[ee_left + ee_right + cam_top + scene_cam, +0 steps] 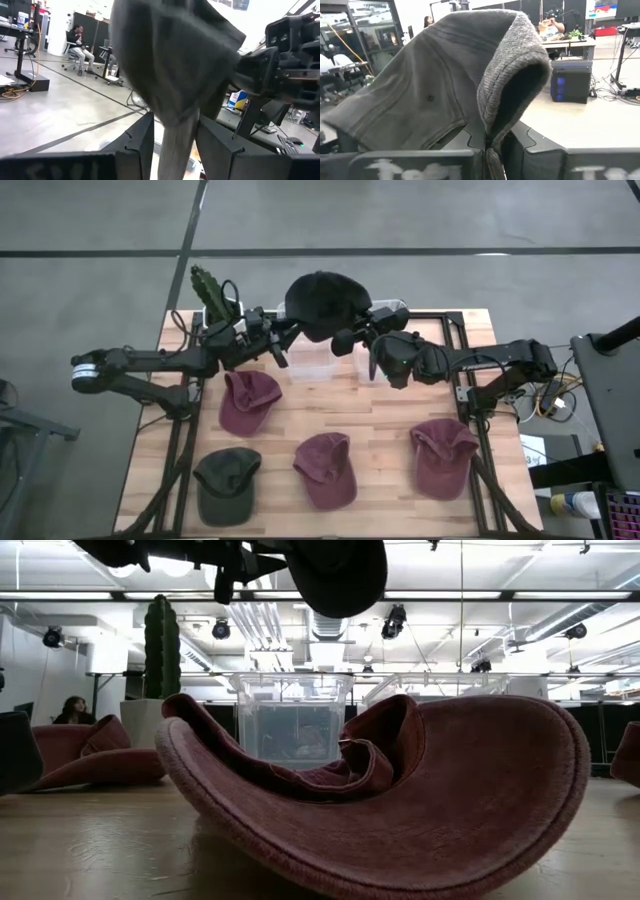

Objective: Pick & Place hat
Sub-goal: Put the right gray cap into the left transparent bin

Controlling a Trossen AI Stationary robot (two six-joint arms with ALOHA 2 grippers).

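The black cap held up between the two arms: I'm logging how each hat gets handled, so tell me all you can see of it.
The black cap is dark, soft fabric, seamed in panels, with a thick ribbed-looking edge in the right wrist view. It hangs off the table, above the clear bins at the far edge. The left gripper and the right gripper each pinch a fold of its edge from opposite sides. It sags between them, crown away from the table.

Cap [325,302] held aloft between left gripper [285,340] and right gripper [345,340], above two bins [315,365] at tabletop [385,415] rear. Four caps laid in front of bins. Cactus [207,290] placed at rear left corner.
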